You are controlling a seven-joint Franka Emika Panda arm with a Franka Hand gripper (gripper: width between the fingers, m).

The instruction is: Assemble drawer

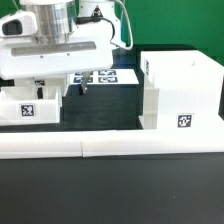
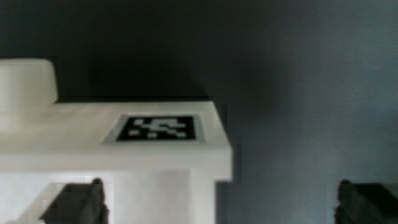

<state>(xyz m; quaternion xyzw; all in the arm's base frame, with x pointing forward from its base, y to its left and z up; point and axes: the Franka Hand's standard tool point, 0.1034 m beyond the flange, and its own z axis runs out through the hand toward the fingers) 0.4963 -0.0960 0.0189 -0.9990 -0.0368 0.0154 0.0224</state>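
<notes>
Wrist view: claw [image 2: 217, 203] spread over tray [image 2: 107, 150]; exterior adds housing [image 1: 182, 85].

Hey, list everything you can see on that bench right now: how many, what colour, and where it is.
Drawer housing: one, white, tagged, exterior view's right.
Drawer tray: one clearly seen, white, tagged, exterior view's left.
Marker board: one, white with black tags, behind the middle.
Barrier wall: one, white, long and low, along the front.
Table: one, black, under everything.
Pincer: one, dark fingers, open, over the tray.
</notes>
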